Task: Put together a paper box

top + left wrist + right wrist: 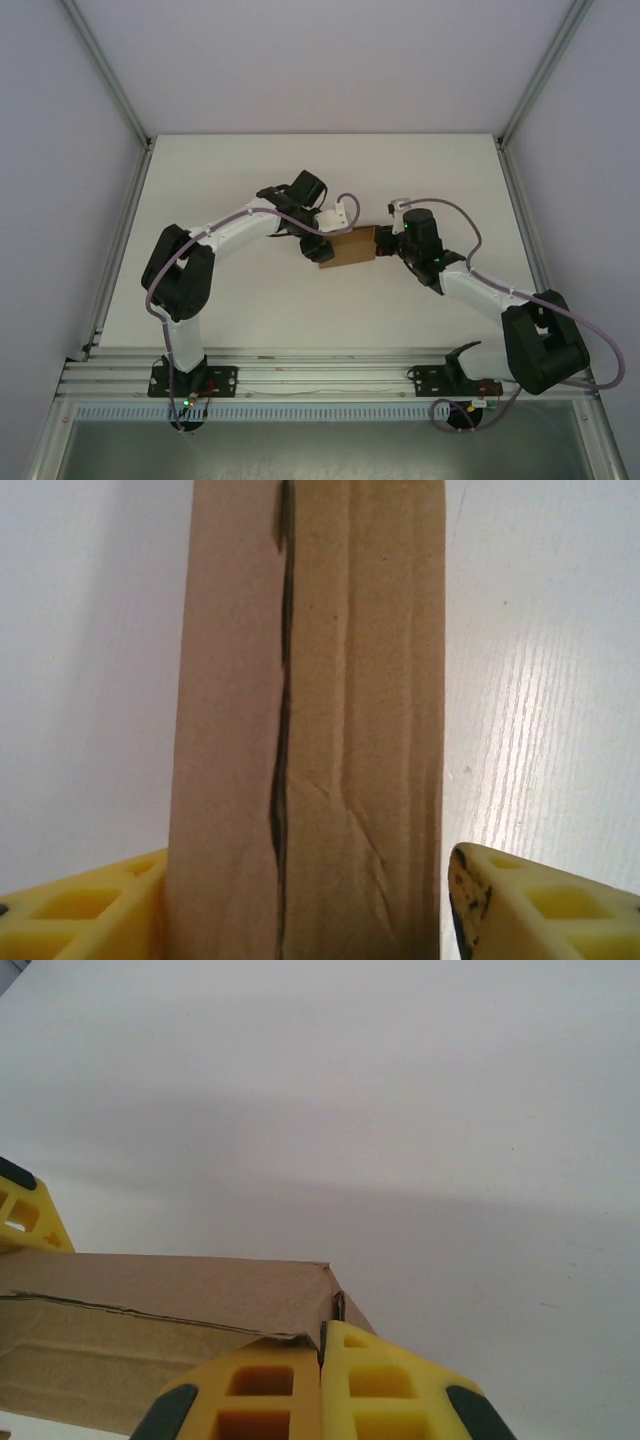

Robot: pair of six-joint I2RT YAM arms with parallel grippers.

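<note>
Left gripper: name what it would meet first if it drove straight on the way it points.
The paper box: it lies between the left gripper's fingers and fills the line ahead. Beyond it, the top view suggests the right gripper, though depth is unclear.

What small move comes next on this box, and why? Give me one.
Probably close the left tool to squeeze the box along its open seam while the right tool holds. The box sits between both tools, the left one's fingers against its sides, and that dark seam gapes down its face, so it looks not fully closed.
</note>
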